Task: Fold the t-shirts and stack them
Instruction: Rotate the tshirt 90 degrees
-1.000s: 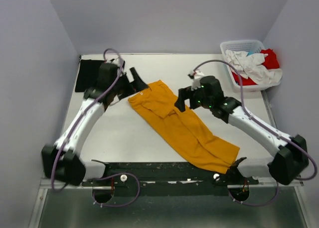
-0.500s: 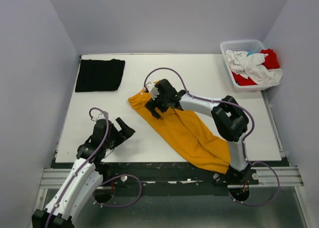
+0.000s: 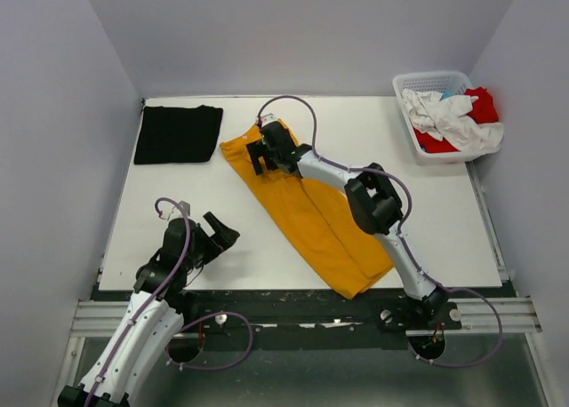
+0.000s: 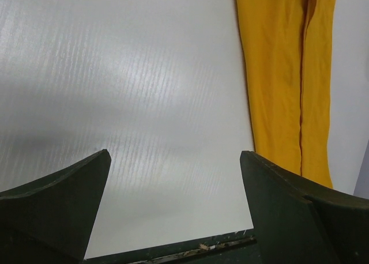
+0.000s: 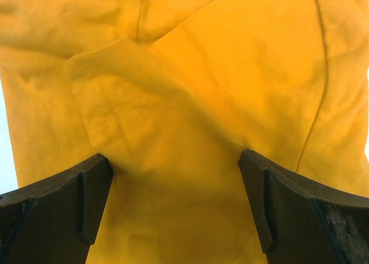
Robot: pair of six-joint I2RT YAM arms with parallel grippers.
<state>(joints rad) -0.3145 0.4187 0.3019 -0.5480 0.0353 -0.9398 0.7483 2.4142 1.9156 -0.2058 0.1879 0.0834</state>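
Sliding the mustard t-shirt [image 3: 311,216] across the bench is judged to be the step in hand. It lies as a long narrow strip, slanting across the middle of the bench [image 3: 444,194] from far left to near right. The right fingers [image 5: 57,200] are spread wide and empty, straddling the cloth at the strip's far end, where a sleeve seam and layered folds are seen. For a clean fold, all layers at that end should be pinched together close to the edge, so that no under-layer is missed. The end should then be lifted low, carried along the strip's own line and laid square on the near end. The left fingers [image 4: 52,195] are likewise spread open and empty, over bare bench near the strip's left side, not touching it; the cloth could be pinned with them.

Counted: one mustard t-shirt, one black t-shirt [image 3: 178,133] folded flat at the far left corner, and one white basket [image 3: 431,75] at the far right. White cloth [image 3: 444,114] and red cloth [image 3: 483,105] are heaped in it; how many shirts cannot be told.
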